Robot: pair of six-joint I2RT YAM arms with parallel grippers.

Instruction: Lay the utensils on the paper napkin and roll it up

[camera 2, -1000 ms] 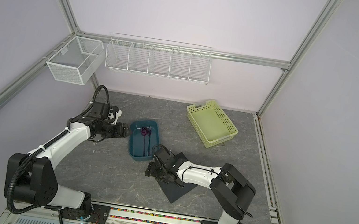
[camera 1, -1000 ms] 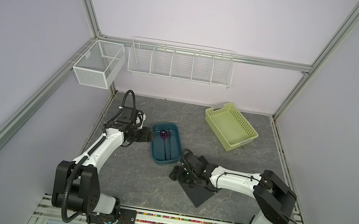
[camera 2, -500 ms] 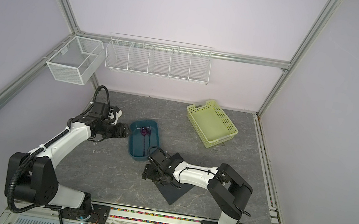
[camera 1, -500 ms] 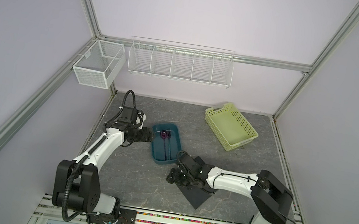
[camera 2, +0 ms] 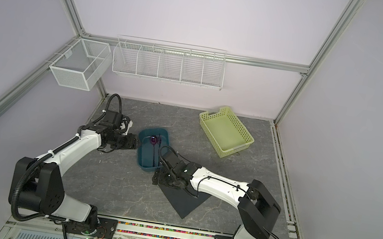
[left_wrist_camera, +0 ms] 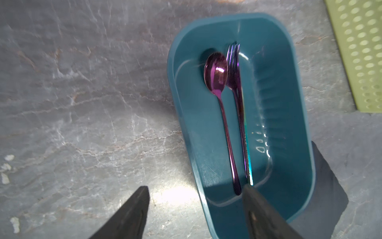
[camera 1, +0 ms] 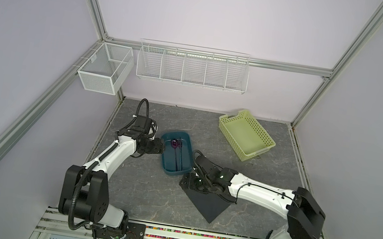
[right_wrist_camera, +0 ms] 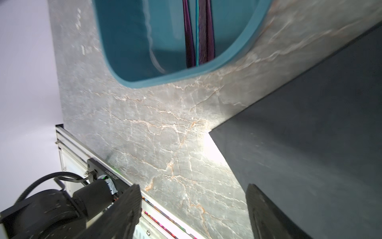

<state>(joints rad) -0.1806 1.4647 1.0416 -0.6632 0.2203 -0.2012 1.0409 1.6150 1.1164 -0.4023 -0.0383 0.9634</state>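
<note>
The utensils lie side by side in a teal tub (camera 1: pixel 177 133): spoon (left_wrist_camera: pixel 216 72), fork (left_wrist_camera: pixel 233 62) and knife (left_wrist_camera: pixel 247 155), dark with purple heads. Their handles show in the right wrist view as utensils (right_wrist_camera: pixel 198 31). My left gripper (camera 1: pixel 162 146) (left_wrist_camera: pixel 195 187) is open and straddles the tub's rim (left_wrist_camera: pixel 169 82), one finger over the handle ends and the other over the table. The black paper napkin (camera 1: pixel 208 202) (right_wrist_camera: pixel 310 134) lies flat in front of the tub. My right gripper (camera 1: pixel 185 181) (right_wrist_camera: pixel 193 186) is open at the napkin's left corner, one finger over the sheet.
A pale yellow-green perforated basket (camera 1: pixel 243 134) stands at the back right. Two white wire baskets (camera 1: pixel 192 66) (camera 1: pixel 104 68) hang on the walls. The front rail (camera 1: pixel 192 236) runs along the table's near edge. The tub's near end (right_wrist_camera: pixel 115 70) is close to the napkin.
My right gripper has shifted a little to the left along the napkin's edge. The left gripper has stayed at the tub's rim with its fingers slightly closer together.
</note>
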